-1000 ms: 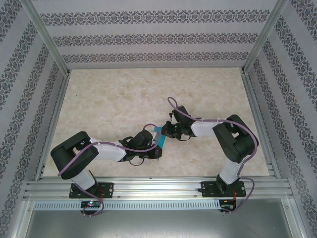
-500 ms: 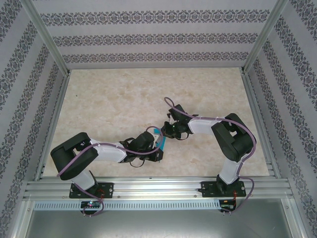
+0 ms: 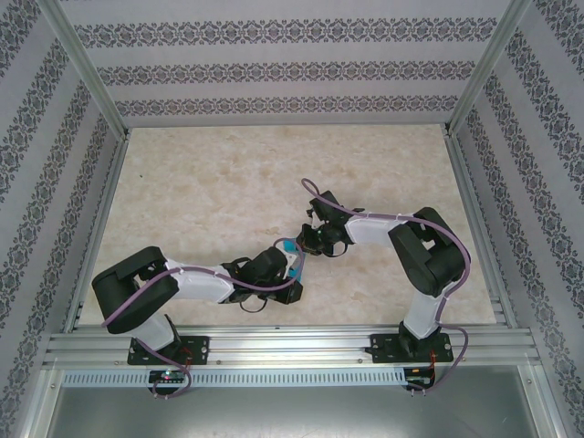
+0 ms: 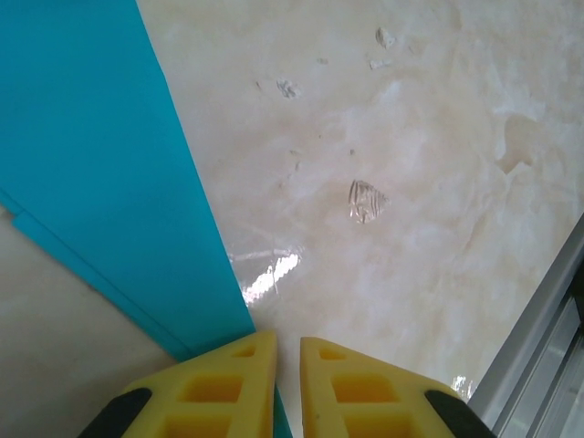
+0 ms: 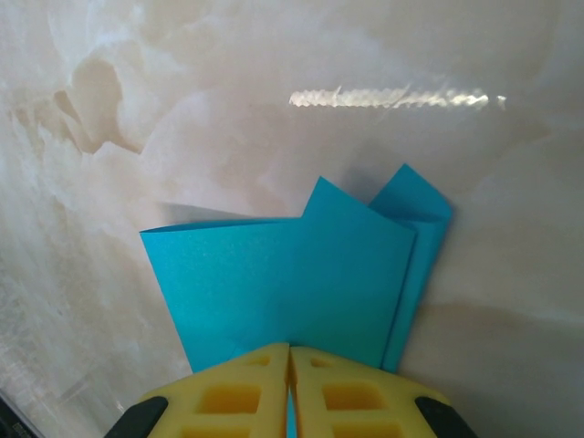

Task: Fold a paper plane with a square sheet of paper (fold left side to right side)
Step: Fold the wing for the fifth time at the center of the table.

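Top external is showing one teal sheet of paper (image 3: 288, 247) sitting between the tips of the two arms, over the near middle of the counter (image 3: 201, 182). In the right wrist view the right gripper (image 5: 289, 349) is resting on the sheet, its two yellow jaws nearly closed on top of it. In the left wrist view the left gripper (image 4: 287, 339) is over the sheet's edge, its two jaws standing narrow with a teal sliver between them
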